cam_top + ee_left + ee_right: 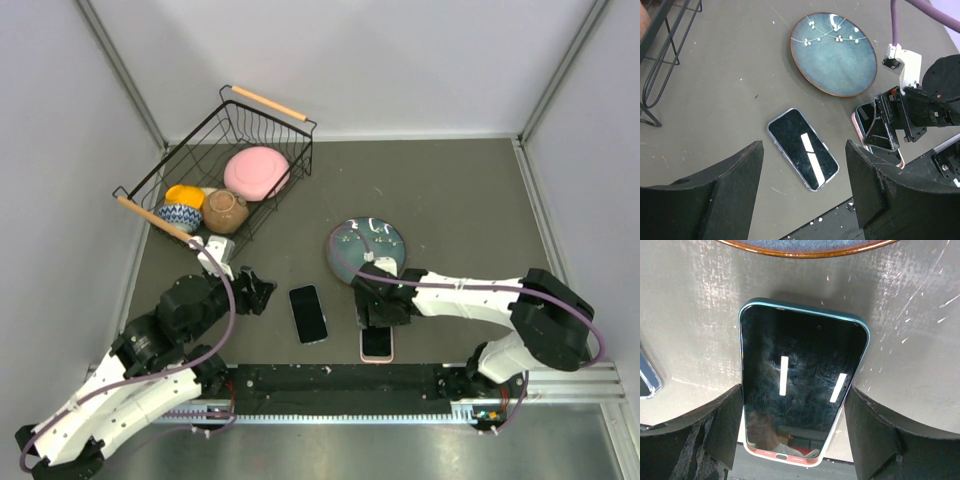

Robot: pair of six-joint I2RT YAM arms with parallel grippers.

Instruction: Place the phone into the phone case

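A dark phone with a teal rim (800, 370) lies over a pink phone case (785, 459), whose bottom edge sticks out under the phone's near end. In the top view the pink case (376, 345) lies near the table's front edge. My right gripper (376, 312) (795, 390) straddles this phone, and its fingers (725, 420) touch both long sides. It also shows in the left wrist view (887, 135). A second dark phone with a clear rim (308, 313) (802, 148) lies flat to the left. My left gripper (258, 292) (804, 147) hangs open and empty to the left of it.
A blue-green plate (366, 248) (834, 52) lies just behind the right gripper. A black wire basket (270, 103) at the back left holds a pink lid, bowls and a brown pot. A black rail (340, 385) runs along the front edge.
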